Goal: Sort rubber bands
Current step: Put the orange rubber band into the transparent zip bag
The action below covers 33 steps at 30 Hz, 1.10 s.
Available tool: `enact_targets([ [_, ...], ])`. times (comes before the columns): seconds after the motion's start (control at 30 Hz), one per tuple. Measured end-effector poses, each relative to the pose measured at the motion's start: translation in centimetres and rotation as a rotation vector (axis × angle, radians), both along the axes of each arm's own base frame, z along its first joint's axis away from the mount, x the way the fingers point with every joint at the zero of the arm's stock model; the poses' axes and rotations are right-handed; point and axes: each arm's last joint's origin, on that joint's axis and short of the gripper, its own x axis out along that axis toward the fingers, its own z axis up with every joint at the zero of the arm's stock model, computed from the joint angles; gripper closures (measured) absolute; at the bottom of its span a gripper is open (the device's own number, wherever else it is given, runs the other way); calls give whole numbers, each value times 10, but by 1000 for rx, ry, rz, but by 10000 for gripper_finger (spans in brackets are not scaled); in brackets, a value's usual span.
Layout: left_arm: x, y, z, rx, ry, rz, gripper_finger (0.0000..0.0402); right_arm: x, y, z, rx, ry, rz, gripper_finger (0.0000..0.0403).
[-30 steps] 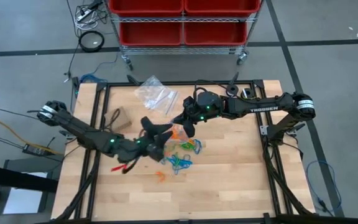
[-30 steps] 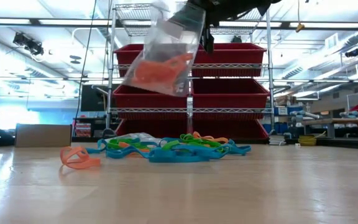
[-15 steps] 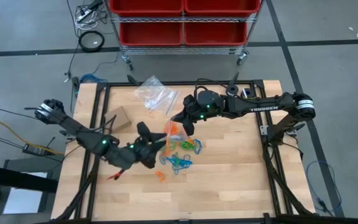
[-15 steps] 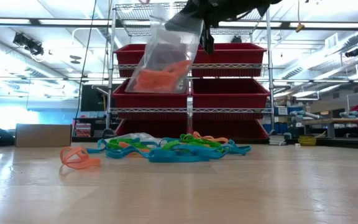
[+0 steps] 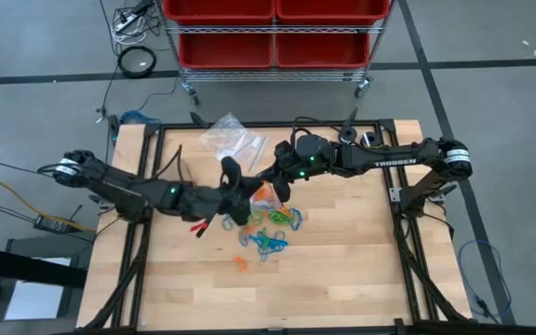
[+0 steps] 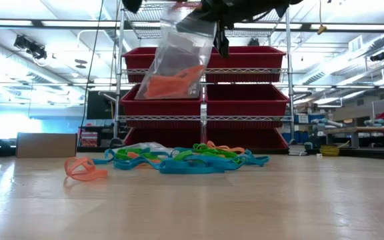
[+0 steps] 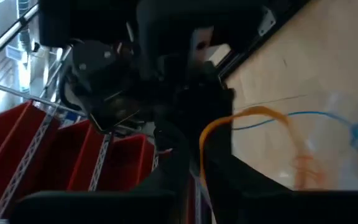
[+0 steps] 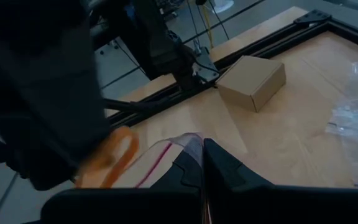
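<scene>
A pale wooden worktop (image 5: 342, 270) framed by black rails stands on a grey floor, with a wire rack of red bins (image 5: 273, 33) behind it. A tangle of blue, green and orange rubber bands (image 5: 270, 230) lies near the centre; one orange band (image 6: 84, 168) rests apart toward the front, where the wood is bare. The right tool (image 5: 280, 191) is pinched closed on a clear bag (image 6: 177, 60) holding orange bands, lifted above the pile. The left tool (image 5: 234, 181) sits at the bag's mouth, an orange band (image 7: 241, 124) between its fingers; whether it grips cannot be told. More clear bags (image 5: 233, 140) and a cardboard box (image 8: 252, 81) lie toward the back-left.
</scene>
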Motion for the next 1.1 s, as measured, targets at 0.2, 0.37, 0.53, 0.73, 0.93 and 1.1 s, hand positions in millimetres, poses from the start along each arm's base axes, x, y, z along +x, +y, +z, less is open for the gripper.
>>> enact_targets([
  [0.2,8,-3,-6,-2,23,-91,343,0,0,0,0,-3,0,403],
  [0.37,12,-8,-6,11,0,-144,343,0,0,1,-1,-7,0,403],
  [0.53,11,-7,-10,23,48,-155,342,0,2,1,1,-9,4,403],
  [0.73,6,-25,-14,35,94,-229,309,0,2,1,7,-9,4,403],
  [0.93,-1,-28,-25,-66,199,-224,282,1,2,2,7,-18,2,403],
  [1.1,2,-22,-20,-143,236,-193,279,1,2,2,16,-20,-14,403],
])
